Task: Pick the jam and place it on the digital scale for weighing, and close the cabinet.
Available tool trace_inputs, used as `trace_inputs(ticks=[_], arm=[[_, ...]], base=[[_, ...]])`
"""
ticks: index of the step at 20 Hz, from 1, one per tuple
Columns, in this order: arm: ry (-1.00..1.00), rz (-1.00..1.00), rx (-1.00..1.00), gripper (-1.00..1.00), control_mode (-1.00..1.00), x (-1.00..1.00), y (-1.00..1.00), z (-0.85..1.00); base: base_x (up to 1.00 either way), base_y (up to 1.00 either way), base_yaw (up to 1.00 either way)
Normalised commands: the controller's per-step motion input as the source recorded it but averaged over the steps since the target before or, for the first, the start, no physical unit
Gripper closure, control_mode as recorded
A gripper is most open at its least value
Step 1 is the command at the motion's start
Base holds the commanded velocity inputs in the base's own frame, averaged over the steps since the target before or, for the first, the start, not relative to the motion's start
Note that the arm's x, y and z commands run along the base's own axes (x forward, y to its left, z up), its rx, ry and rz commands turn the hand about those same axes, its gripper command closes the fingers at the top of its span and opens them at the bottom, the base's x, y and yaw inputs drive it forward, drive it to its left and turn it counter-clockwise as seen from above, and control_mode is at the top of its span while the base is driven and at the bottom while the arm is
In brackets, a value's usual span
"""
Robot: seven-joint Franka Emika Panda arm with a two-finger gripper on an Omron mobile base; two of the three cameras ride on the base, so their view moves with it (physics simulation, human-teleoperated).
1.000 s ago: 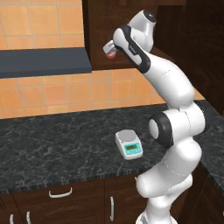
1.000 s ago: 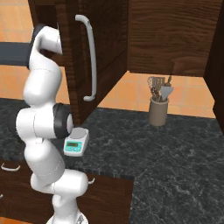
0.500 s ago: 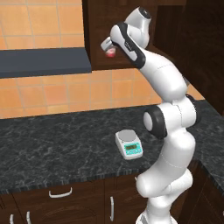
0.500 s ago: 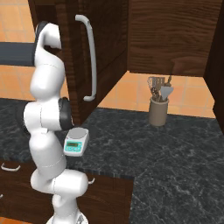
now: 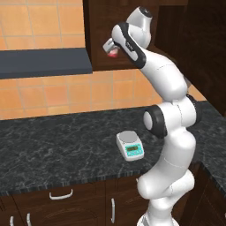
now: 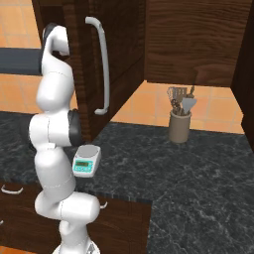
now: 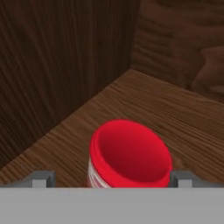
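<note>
The jam [image 7: 129, 151], a squat jar with a red lid, is held tilted above the wooden shelf inside the cabinet [image 5: 99, 26]. My gripper [image 7: 112, 178] is holding it. The right fingertip [image 7: 181, 178] sits at the lid's edge and the left fingertip [image 7: 43, 178] stands clear of it. From the left base the gripper [image 5: 110, 48] is at the cabinet opening with the jam [image 5: 113, 54] at its tip. The cabinet door [image 6: 119, 54] with its silver bar handle [image 6: 101, 69] hangs open. The digital scale [image 5: 130, 145] [image 6: 87, 160] lies bare on the dark counter below.
A grey utensil holder [image 6: 179, 119] stands at the back of the counter to the right. A dark hood [image 5: 44, 62] juts out left of the cabinet. Lower drawers with small curved handles [image 5: 61, 194] run under the counter [image 5: 53, 145].
The arm's elbow has swung right and risen. The hand has stayed at the jar in the cabinet opening, and the jar has moved slightly up with it.
</note>
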Motion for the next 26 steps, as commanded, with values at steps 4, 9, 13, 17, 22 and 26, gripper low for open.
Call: trace_inputs(ticks=[4,9,13,17,22,26], arm=[[0.00,0.00,-0.01,-1.00,-1.00,0.22,0.24,-0.55],[-0.02,0.00,0.00,1.00,-1.00,0.44,0.53,-0.88],[0.00,0.00,0.00,1.00,-1.00,0.19,0.30,-0.64],[-0.08,0.00,0.00,1.00,-1.00,-0.70,0.44,-0.32],[-0.12,0.00,0.04,1.00,-1.00,-1.00,0.24,-0.15],[-0.17,-0.03,-0.01,1.00,-1.00,-1.00,0.42,-0.70]], base=[[0.00,0.00,0.00],[0.00,0.00,0.00],[0.00,0.00,0.00],[0.00,0.00,0.00],[0.00,0.00,0.00],[0.00,0.00,0.00]])
